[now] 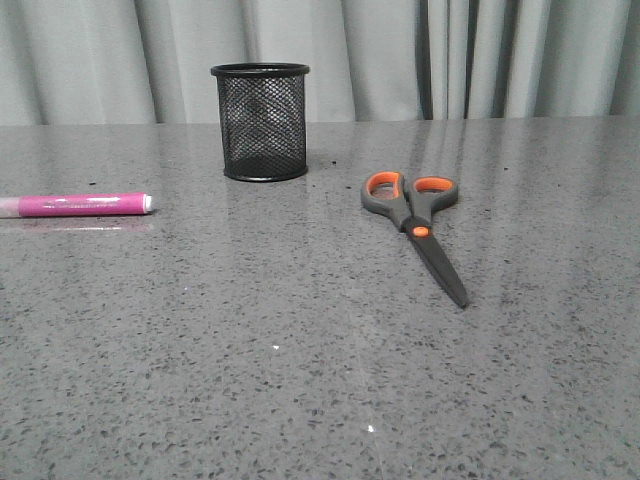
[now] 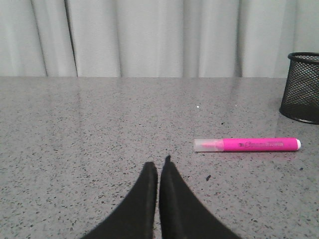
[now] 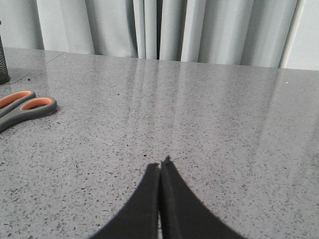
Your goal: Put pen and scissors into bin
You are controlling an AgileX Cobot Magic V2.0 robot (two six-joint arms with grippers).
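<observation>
Both grippers, left gripper (image 2: pixel 158 167) and right gripper (image 3: pixel 160 167), sit closed and empty. I'd pinch the light, slippery pen (image 1: pixel 83 204) mid-barrel; scissors (image 1: pixel 415 220) lie right of the bin (image 1: pixel 262 122).

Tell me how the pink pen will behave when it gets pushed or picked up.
The pen lies flat and looks round-bodied, so a sideways nudge would probably roll it. Its glossy plastic may slip in a loose grip. It looks rigid and light.

The pen (image 2: pixel 247 144) carries a line of small dark print along its pink barrel, too small to read. No other lettering shows.
</observation>
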